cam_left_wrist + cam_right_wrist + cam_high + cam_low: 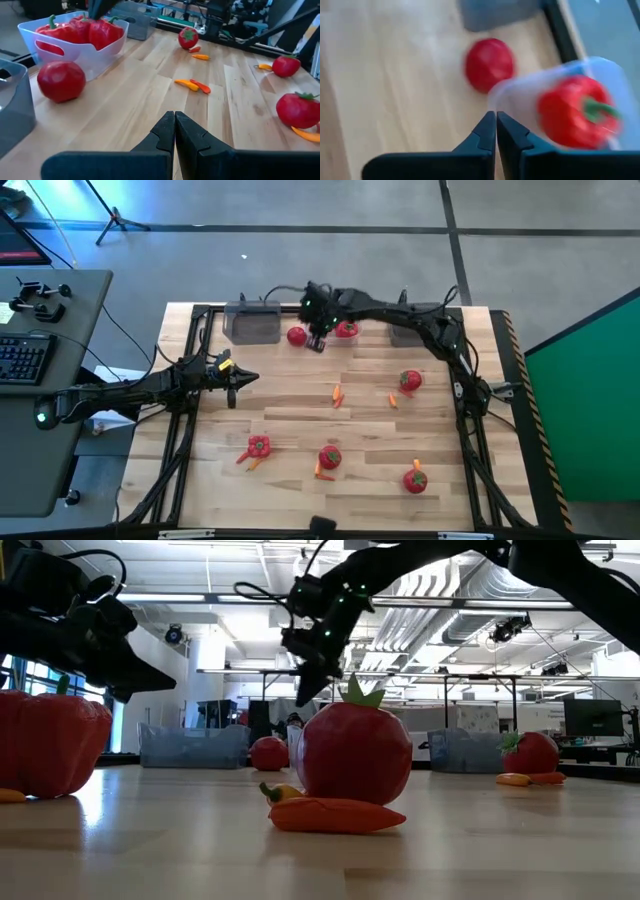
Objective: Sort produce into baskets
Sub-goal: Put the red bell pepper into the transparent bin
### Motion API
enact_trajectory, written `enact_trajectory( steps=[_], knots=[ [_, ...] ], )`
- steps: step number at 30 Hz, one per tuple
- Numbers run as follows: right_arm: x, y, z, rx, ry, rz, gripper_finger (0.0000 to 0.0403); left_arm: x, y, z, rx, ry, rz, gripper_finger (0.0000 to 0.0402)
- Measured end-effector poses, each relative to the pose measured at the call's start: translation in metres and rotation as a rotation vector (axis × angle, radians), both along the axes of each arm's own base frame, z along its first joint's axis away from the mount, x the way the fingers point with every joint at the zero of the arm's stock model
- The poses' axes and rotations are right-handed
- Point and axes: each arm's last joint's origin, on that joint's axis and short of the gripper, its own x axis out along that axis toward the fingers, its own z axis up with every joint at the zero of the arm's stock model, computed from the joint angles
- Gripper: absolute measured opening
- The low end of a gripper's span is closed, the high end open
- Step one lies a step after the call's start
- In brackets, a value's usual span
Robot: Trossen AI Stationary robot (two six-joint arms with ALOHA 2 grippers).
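I see the wooden counter (300, 405) first: pale planks inside a black frame, with yellow-and-black tape along its right edge. To its left stands a grey desk (60, 310) with a keyboard (22, 360). The floor is grey concrete, with a green panel (590, 410) at the right. The low view looks across into an open hall with ceiling ducts and strip lights.

Two dark arms are in view. My left claw (236, 379) hangs over the counter's left side, its fingers pressed together and empty. My right claw (318, 338) is at the far edge, just beside the clear basket (75, 47), fingers likewise together with nothing between them.

I count three baskets along the far edge: a dark grey one (250, 323) at left, the clear one in the middle, and another dark grey one (408, 330) at right, under the right arm. The clear basket holds red bell peppers (82, 31) with green stems.

A round red tomato (296, 336) lies just beside the clear basket, between it and the left grey one. Three more tomatoes lie loose: one (410, 380) right of centre, one (329, 457) near front centre, one (415, 479) at front right. One red pepper (257, 446) sits at front left.

Small orange and red chili peppers lie scattered; I make out one (336, 395) at centre and one (392, 401) beside it, with others touching the front produce.
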Motion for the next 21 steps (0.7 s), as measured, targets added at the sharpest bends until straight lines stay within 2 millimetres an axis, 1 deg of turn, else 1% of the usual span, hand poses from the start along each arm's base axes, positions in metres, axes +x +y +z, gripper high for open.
enact_trajectory(
  steps=[3,8,14,17,21],
  knots=[
    [0.012,0.011,-0.016,-0.003,-0.081,0.04,0.0003,0.0,0.0,0.0,0.017,0.003,-0.005,0.0],
    [0.022,0.027,-0.04,-0.012,-0.162,0.063,0.0,0.0,0.0,0.0,0.022,0.004,-0.009,0.0],
    [0.031,0.046,-0.063,-0.033,-0.275,0.062,0.0,0.0,0.0,0.0,0.022,0.003,-0.009,0.0],
    [0.029,0.055,-0.069,-0.069,-0.309,0.041,0.0,0.0,0.0,0.0,0.016,0.001,-0.008,0.0],
    [0.018,0.065,-0.066,-0.076,-0.385,0.017,0.0,0.0,0.0,0.0,0.015,-0.001,-0.01,0.0]
  ],
)
